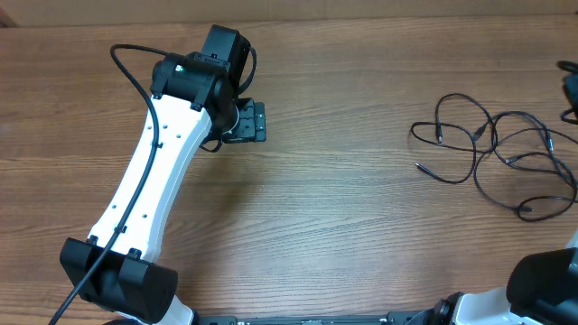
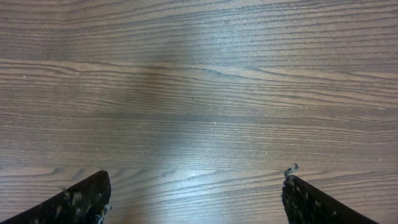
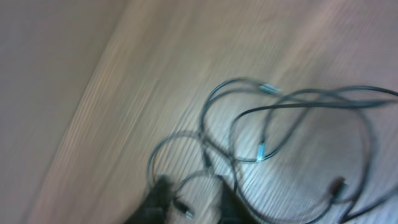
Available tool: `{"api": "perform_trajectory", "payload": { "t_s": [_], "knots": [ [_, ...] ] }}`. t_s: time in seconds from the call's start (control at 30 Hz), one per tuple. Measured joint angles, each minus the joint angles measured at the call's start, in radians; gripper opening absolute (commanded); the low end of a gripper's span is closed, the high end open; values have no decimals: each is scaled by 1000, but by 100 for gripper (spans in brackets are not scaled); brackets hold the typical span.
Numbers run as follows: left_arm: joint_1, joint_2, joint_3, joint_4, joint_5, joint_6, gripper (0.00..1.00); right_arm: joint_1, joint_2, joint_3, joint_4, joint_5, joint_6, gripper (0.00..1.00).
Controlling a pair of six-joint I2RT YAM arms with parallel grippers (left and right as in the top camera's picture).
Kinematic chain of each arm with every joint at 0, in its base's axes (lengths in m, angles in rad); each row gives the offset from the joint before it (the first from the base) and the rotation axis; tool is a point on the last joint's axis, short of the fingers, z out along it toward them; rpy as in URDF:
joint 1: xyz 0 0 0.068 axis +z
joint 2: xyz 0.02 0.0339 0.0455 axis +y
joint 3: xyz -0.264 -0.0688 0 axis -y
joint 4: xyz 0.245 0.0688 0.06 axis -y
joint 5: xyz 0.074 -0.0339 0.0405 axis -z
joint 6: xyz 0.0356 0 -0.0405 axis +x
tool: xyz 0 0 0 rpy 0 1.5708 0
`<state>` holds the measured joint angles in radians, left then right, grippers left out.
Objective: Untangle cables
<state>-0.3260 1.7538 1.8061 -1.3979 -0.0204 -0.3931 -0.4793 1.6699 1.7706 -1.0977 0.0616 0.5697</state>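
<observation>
The cables (image 1: 495,155) lie as loose black loops on the wooden table at the right, their small plug ends scattered among the strands. The right wrist view is blurred and shows the cables (image 3: 273,143) spread just ahead of my right gripper (image 3: 194,202). Its two dark fingers (image 3: 158,199) stand a little apart over a thin strand and a small plug, with wood showing between them. In the overhead view only a dark part of the right gripper (image 1: 569,90) shows at the right edge. My left gripper (image 1: 257,122) is far left of the cables. The left gripper (image 2: 196,180) is wide open over bare wood.
The left arm (image 1: 153,190) stretches diagonally from the near left corner toward the middle back. The right arm's base (image 1: 542,284) sits at the near right. The table's far edge runs along the top of the overhead view.
</observation>
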Motion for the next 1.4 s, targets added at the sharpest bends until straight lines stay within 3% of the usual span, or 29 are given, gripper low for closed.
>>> {"api": "perform_trajectory", "payload": {
  "t_s": [0.1, 0.3, 0.4, 0.57, 0.8, 1.13, 1.4],
  "knots": [
    [0, 0, 0, 6, -10, 0, 89, 37, 0, 0, 3, -153, -127, 70],
    [13, 0, 0, 39, -50, 0, 93, 194, 1, 0, -41, -337, -360, 81],
    [51, 0, 0, 52, -61, 0, 93, 285, 1, 0, -62, -347, -441, 85],
    [162, 0, 0, 36, -67, 0, 98, 451, 1, 0, -139, -320, -567, 100],
    [250, 0, 0, -86, -55, -4, 100, 604, 6, 0, -208, -262, -633, 100],
    [249, 0, 0, -277, -53, -3, 100, 587, 6, 0, -366, -172, -494, 100],
    [249, -100, -126, -216, -54, -2, 100, 586, -19, -100, -349, -151, -430, 100]
  ]
}}
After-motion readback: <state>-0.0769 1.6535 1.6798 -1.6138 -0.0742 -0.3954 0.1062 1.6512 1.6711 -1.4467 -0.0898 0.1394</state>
